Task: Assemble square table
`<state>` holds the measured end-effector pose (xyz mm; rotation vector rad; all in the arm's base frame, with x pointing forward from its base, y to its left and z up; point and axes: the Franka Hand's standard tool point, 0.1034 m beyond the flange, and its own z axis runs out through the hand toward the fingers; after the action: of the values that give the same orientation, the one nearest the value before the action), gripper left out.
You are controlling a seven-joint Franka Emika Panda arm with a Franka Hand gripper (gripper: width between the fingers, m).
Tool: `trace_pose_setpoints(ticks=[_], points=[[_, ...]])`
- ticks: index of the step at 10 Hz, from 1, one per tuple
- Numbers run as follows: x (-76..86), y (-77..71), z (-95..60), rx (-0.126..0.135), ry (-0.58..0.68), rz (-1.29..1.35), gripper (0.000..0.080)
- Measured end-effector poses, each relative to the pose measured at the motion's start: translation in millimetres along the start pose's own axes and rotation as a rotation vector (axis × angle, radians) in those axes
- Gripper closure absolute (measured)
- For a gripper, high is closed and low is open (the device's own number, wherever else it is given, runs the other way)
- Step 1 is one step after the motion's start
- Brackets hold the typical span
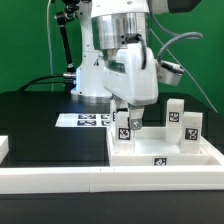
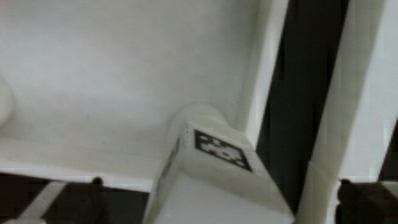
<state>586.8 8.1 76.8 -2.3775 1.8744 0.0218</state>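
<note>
The square tabletop lies flat at the exterior view's right, and its white surface fills the wrist view. One white leg with a tag stands upright on its near left corner. My gripper is straight above this leg with a finger on each side, and is open around it. In the wrist view the tagged leg runs up between my dark fingers, with my gripper around it. Two more legs stand on the tabletop's far right.
The marker board lies on the black table behind the gripper. The long white border bar runs along the front. A white piece shows at the exterior view's left edge. A cable hangs at the arm's right.
</note>
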Motion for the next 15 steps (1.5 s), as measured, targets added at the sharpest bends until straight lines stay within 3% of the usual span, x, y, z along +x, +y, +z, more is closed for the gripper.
trace_pose_setpoints(ticks=[5,9,12,13,14,15], points=[[5.6,-1.2,-1.5,-0.002,-0.004,-0.444,0.015],[-1.1,-2.5,-0.6,-0.028,0.021,-0.696,0.015],[1.9,-1.6,-0.6,-0.03,0.022,-0.88,0.015],[1.7,-1.7,-0.6,-0.03,0.022,-0.869,0.0272],[1.8,-1.7,-0.6,-0.03,0.022,-0.869,0.0272],[2.4,-1.6,-0.7,-0.03,0.023,-0.871,0.0411]])
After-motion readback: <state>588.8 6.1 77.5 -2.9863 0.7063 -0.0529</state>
